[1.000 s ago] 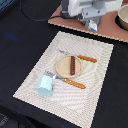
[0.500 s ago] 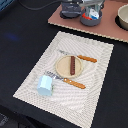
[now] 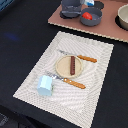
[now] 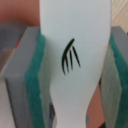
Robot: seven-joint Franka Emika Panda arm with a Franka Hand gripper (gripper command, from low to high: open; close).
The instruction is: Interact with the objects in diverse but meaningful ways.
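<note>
While the gripper (image 4: 75,75) is carrying the small white shaker (image 4: 75,45), its green pads (image 4: 34,70) are pressing against the shaker's two sides in the wrist view, with the grey finger bodies (image 4: 17,85) showing outside them. A black mark of four curved strokes is showing on the shaker's white face, and the body is narrowing toward one end. Where this grip is happening over the counter (image 3: 20,35) cannot be told from the wrist view, and the exterior view is not showing the gripper clearly.

A striped beige placemat (image 3: 95,75) is lying in the middle of the black counter. A small round plate (image 3: 62,67) is sitting near the mat's centre, and the brown sausage (image 3: 73,65) is lying across it. An orange-handled knife (image 3: 82,57) is resting just beyond the plate, toward the counter's far edge, and an orange-handled fork (image 3: 70,81) is lying on the plate's near side. The light-blue cup (image 3: 44,86) is standing beside the fork's tines, toward the near edge.

A pinkish board (image 3: 107,30) is running along the far edge. The red tomato (image 3: 87,16) is sitting inside a grey pot (image 3: 95,21) there, a darker grey vessel (image 3: 70,10) is standing just beside it, and a cream bowl (image 3: 123,19) is sitting by the far corner at the exterior view's right.
</note>
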